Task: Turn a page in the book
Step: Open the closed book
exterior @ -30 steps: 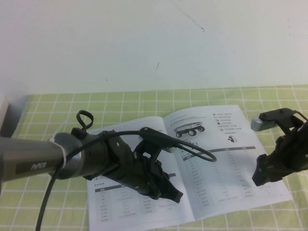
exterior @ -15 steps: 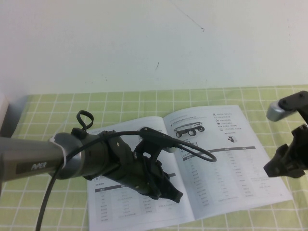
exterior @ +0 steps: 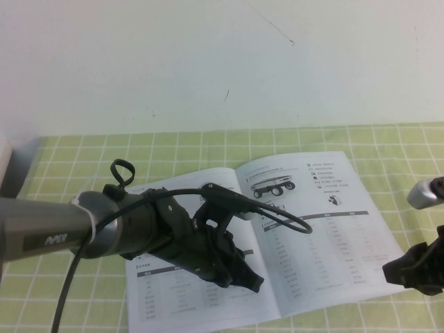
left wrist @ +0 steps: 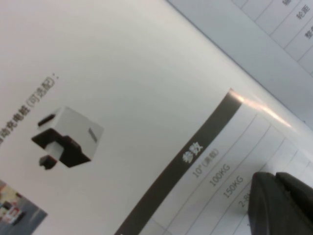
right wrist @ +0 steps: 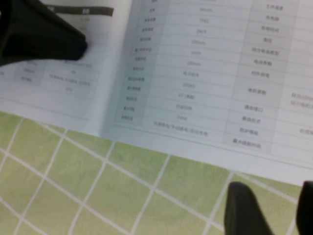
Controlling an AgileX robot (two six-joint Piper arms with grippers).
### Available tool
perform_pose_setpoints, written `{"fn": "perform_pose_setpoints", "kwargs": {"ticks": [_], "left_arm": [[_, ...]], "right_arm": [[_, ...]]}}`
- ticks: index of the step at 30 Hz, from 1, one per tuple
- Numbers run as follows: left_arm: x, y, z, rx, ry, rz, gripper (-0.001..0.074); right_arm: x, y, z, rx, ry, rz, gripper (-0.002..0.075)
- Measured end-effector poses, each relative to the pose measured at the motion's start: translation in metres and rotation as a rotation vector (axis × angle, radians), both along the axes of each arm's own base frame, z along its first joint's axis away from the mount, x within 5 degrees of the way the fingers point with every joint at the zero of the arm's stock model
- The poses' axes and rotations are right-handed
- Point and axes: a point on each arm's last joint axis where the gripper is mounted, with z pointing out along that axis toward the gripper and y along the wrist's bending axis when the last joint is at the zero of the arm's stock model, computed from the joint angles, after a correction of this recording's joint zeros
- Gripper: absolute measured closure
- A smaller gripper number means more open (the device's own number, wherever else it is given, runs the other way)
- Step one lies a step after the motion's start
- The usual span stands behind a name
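Note:
The book (exterior: 208,305) lies open and flat on the green checked cloth. Its right-hand page (exterior: 333,229) carries a wheeled robot photo (exterior: 272,187) and tables. My left gripper (exterior: 248,281) rests on the left-hand sheet near the spine, and in the left wrist view the left gripper (left wrist: 276,176) is shut with its tips down on the printed table. My right gripper (exterior: 411,272) hovers by the page's near right corner. In the right wrist view the right gripper (right wrist: 273,190) is open over bare cloth just off the book's edge (right wrist: 195,147), with nothing between its fingers.
The green checked cloth (exterior: 90,149) covers the table up to a white wall (exterior: 208,62). A pale object (exterior: 4,166) stands at the far left edge. A black cable (exterior: 291,222) loops from the left arm over the book's spine.
My right gripper has moved off the right-hand page toward the near right, and its fingers have drawn closer together. The left arm and the book have not moved.

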Motion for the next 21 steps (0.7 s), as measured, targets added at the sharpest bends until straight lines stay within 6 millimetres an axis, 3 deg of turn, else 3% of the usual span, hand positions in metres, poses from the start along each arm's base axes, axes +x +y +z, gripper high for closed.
{"fn": "perform_pose_setpoints", "kwargs": {"ticks": [4, 7, 15, 21], "left_arm": [[0.000, 0.000, 0.000, 0.000, 0.000, 0.000, 0.0738], [0.000, 0.000, 0.000, 0.000, 0.000, 0.000, 0.0738], [0.000, 0.000, 0.000, -0.001, 0.001, 0.002, 0.0738], [0.000, 0.000, 0.000, -0.001, 0.001, 0.002, 0.0738]], "right_arm": [[0.008, 0.002, -0.012, 0.035, 0.047, -0.065, 0.0323], [0.016, 0.000, -0.027, 0.017, 0.077, -0.111, 0.0233], [0.026, -0.003, -0.060, -0.042, 0.140, -0.153, 0.0235], [0.032, -0.007, -0.061, -0.083, 0.088, -0.156, 0.0278]]}}
